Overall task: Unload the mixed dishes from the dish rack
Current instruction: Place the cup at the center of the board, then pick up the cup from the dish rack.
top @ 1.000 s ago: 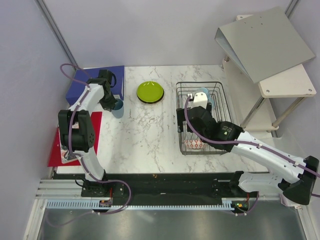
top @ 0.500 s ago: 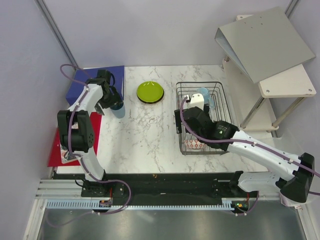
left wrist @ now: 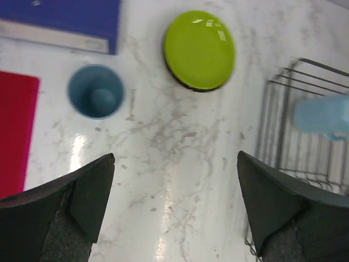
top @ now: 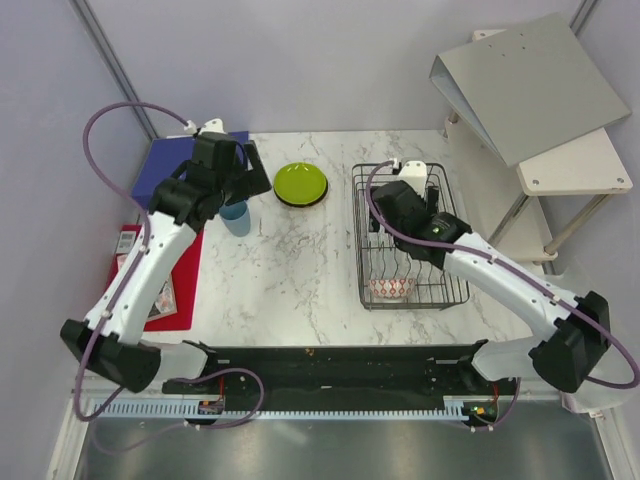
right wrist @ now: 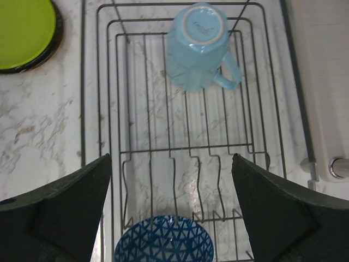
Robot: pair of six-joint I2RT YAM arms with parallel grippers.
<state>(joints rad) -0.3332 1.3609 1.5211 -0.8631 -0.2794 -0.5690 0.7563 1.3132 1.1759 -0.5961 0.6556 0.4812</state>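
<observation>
The black wire dish rack point(top: 445, 290) stands right of centre. An upside-down light blue cup point(right wrist: 199, 46) lies at its far end and a blue patterned bowl point(right wrist: 163, 241) at its near end; from above, a red-and-white bowl point(top: 390, 288) shows there. My right gripper point(right wrist: 171, 158) point(top: 415, 185) hovers open over the rack's middle, holding nothing. A second light blue cup point(left wrist: 95, 91) point(top: 236, 215) stands upright on the marble, with the lime green plate point(left wrist: 199, 49) point(top: 300, 184) to its right. My left gripper point(left wrist: 175, 164) point(top: 238, 172) is open and empty, raised above the table near that cup.
A blue ring binder point(left wrist: 65, 22) lies at the far left with a red mat point(top: 180, 290) in front of it. A grey binder point(top: 530, 85) rests on a white shelf point(top: 575, 165) to the right of the rack.
My left gripper opened and lifted away from the blue cup, leaving the cup on the table. My right gripper moved toward the rack's far end.
</observation>
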